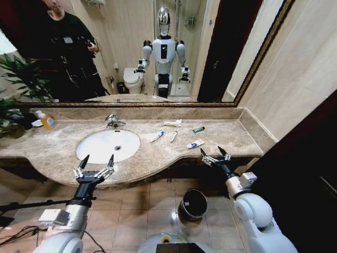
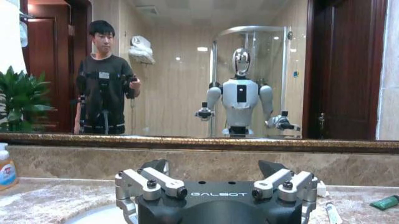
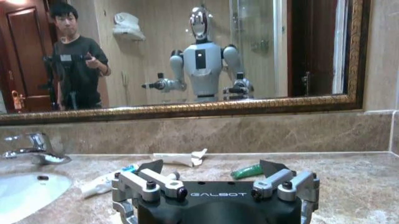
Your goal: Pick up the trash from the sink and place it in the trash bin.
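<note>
Trash bin (image 1: 193,205) on the tile floor just below the counter edge, between both arms. Left gripper (image 1: 95,162) fingers spread, empty, at the sink (image 1: 84,148) front rim. Right gripper (image 1: 215,155) spread, empty, at the counter's front edge. "GALBOT" on both gripper bodies. Trash lies on the countertop (image 1: 221,138) right of the basin: blue-ended tube (image 1: 157,136) diagonal, second tube (image 1: 195,143) near the front, slim packet (image 1: 172,136), white packet (image 1: 172,123) and green piece (image 1: 198,129) nearer the mirror (image 1: 131,52).

"GALBOT" on both grippers' housings (image 2: 218,194) (image 3: 218,194)
</note>
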Motion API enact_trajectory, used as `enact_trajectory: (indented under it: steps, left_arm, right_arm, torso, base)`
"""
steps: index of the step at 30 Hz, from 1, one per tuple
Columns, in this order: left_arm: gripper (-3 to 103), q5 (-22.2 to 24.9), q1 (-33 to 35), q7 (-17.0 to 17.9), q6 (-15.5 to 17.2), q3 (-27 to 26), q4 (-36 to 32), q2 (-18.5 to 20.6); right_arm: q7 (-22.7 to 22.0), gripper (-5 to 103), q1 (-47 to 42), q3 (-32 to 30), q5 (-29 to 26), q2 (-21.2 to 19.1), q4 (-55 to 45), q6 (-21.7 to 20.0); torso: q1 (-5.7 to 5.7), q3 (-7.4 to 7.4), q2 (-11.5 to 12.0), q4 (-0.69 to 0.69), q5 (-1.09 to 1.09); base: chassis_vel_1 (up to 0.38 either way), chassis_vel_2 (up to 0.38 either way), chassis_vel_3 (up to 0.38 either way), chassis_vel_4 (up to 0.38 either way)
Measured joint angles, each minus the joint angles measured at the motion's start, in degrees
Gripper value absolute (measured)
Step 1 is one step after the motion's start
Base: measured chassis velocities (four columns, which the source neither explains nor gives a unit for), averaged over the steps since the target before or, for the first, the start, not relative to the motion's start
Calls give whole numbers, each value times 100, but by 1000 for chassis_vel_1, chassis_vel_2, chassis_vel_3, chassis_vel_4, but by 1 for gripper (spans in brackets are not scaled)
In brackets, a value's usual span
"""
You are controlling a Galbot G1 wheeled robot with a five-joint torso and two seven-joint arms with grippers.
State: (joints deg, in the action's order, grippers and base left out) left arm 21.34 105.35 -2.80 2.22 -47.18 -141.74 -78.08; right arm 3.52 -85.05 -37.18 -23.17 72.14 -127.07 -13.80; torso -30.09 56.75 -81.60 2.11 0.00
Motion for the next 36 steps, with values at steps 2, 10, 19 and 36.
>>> enact_trajectory:
  steps: [2, 10, 19, 36]
  left_arm:
    - [100, 0, 0, 0, 0, 0, 0, 0]
    - [100, 0, 0, 0, 0, 0, 0, 0]
    - [100, 0, 0, 0, 0, 0, 0, 0]
    - [100, 0, 0, 0, 0, 0, 0, 0]
  right_arm:
    - [123, 100, 23, -32, -90, -70, 94, 14]
    - [567, 100, 77, -44, -439, -239, 296, 2]
    - [729, 100, 433, 177, -538, -481, 633, -99]
    - [584, 100, 2018, 1288, -627, -808, 1960, -195]
  torso:
    - [0, 0, 0, 0, 0]
    - [0, 0, 0, 0, 0]
    - [0, 0, 0, 0, 0]
    - [0, 0, 0, 0, 1]
  base:
    - [0, 0, 0, 0]
    - [0, 0, 0, 0]
    - [0, 0, 0, 0]
    - [0, 0, 0, 0]
